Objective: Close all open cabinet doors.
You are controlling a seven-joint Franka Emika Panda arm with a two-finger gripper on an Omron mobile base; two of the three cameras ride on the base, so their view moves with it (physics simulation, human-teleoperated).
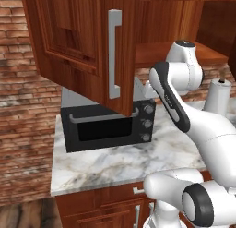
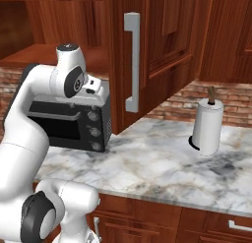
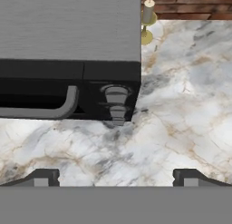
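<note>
A tall reddish-brown cabinet door (image 1: 69, 42) stands open, swung out over the counter, with its long grey bar handle (image 1: 114, 54) facing me. From the right base view the same door (image 2: 162, 50) and handle (image 2: 131, 62) hang at an angle to the right of the open cabinet's shelf (image 2: 49, 55). My hand (image 2: 93, 87) is under that shelf, left of the door's edge and above the toaster oven. In the hand view my gripper (image 3: 118, 177) points down at the counter, open, with nothing between its fingertips (image 3: 45, 177).
A black toaster oven (image 1: 106, 125) with a grey top (image 3: 68, 28) sits on the marble counter (image 2: 162, 163) against the brick wall. A paper towel roll (image 2: 206, 126) stands to the right. A small candle (image 3: 147, 19) stands to the right of the oven. Drawers (image 2: 231, 226) lie below the counter edge.
</note>
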